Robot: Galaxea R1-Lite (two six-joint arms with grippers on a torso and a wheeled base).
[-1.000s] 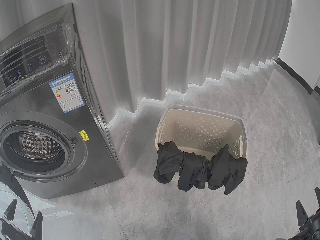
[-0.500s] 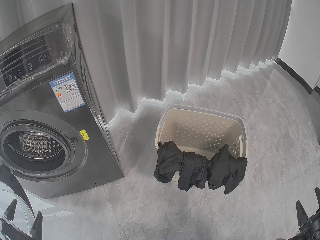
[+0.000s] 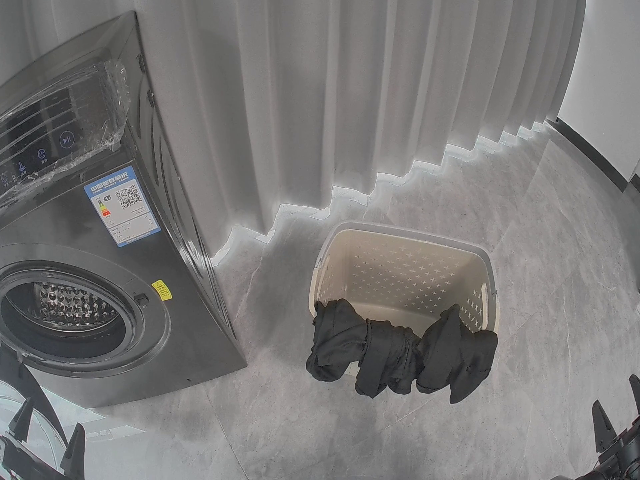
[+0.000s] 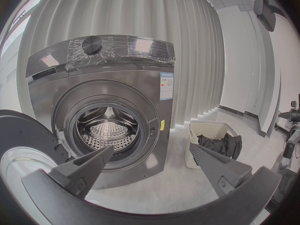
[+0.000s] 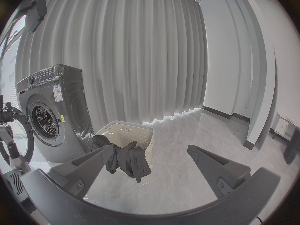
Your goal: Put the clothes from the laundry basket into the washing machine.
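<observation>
1. A dark grey front-loading washing machine [image 3: 100, 268] stands on the left against a white pleated curtain [image 3: 333, 68]. Its round glass door [image 4: 22, 147] is swung wide open, exposing the perforated steel drum [image 4: 106, 132]
2. A cream perforated plastic laundry basket [image 3: 407, 231] sits on the grey marbled tile floor [image 3: 547, 288], to the right of the machine and well apart from it
3. The black bundled clothes [image 3: 400, 355] lie draped over the basket's near rim, partly inside and partly hanging down its outer wall
4. The left gripper [image 4: 150, 148] hangs low in front of the machine's open door, its jaws spread wide and holding nothing
5. The right gripper [image 5: 149, 149] hangs low on the basket's right side, apart from the clothes, its jaws likewise spread wide and holding nothing
6. Against the picture from half a second ago, the whole head view has shifted. The machine now lies further left and lower in it, and the basket, the clothes and the curtain hem lie a little lower, so the camera has moved and not the things
7. Machine, basket and clothes keep the same places relative to one another, and the clothes show the same folds on the rim
8. The tips of both grippers sit at the same bottom corners of the head view as before
</observation>
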